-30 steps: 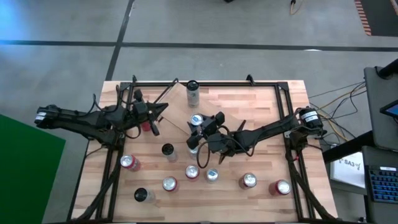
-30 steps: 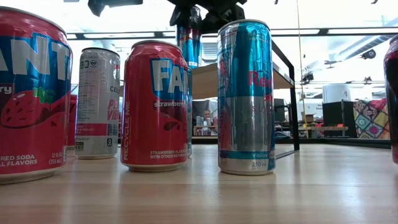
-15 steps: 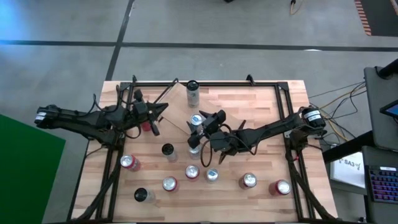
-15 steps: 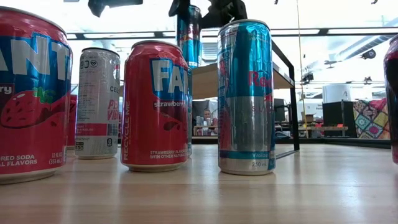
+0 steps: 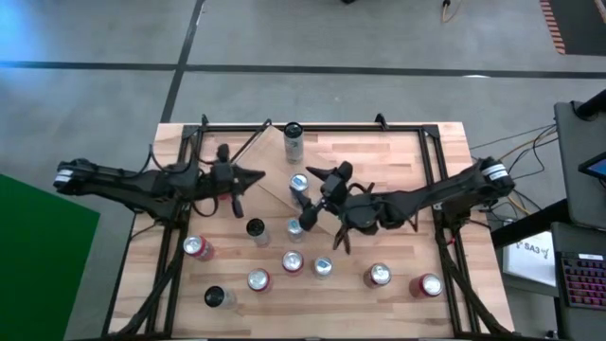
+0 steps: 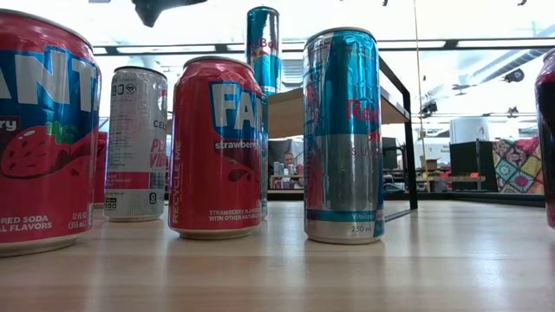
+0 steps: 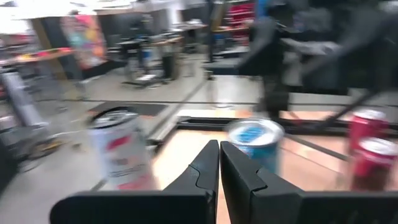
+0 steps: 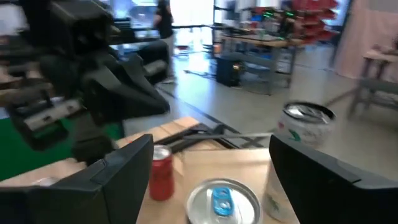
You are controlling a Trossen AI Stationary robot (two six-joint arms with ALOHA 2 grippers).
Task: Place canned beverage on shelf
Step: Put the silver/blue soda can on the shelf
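**High view: can on shelf, right gripper spread beside it**

Largest item: the table [image 5: 398, 161], a wood top with a black frame along its edges. On it lies the shelf [image 5: 276, 186], a light plank seen at a slant near the table's middle; the low view shows it raised above the table on a thin black end frame.

Right arm [image 5: 426, 197]: it reaches from the right edge toward the centre, high and nearly level. The right gripper [image 5: 320, 196] sits just beside the blue can [image 5: 299, 183], fingers wide apart and off the can. In the right wrist view the can top lies between the two fingers, below them.

Left arm [image 5: 133, 182]: it extends from the left edge toward the shelf. The left gripper [image 5: 248, 175] is closed, empty, its tips pressed together, near the shelf's left end.

The blue can stands upright on the shelf, free of both grippers; the low view confirms this.

Surrounding items: a white can [image 5: 293, 140] stands upright at the far edge. A red can [image 5: 223, 192] sits under the left gripper. Further cans stand in a loose group along the near side, among them a red can at right [image 5: 429, 285] and a dark can [image 5: 255, 229]. None touches the shelf can.
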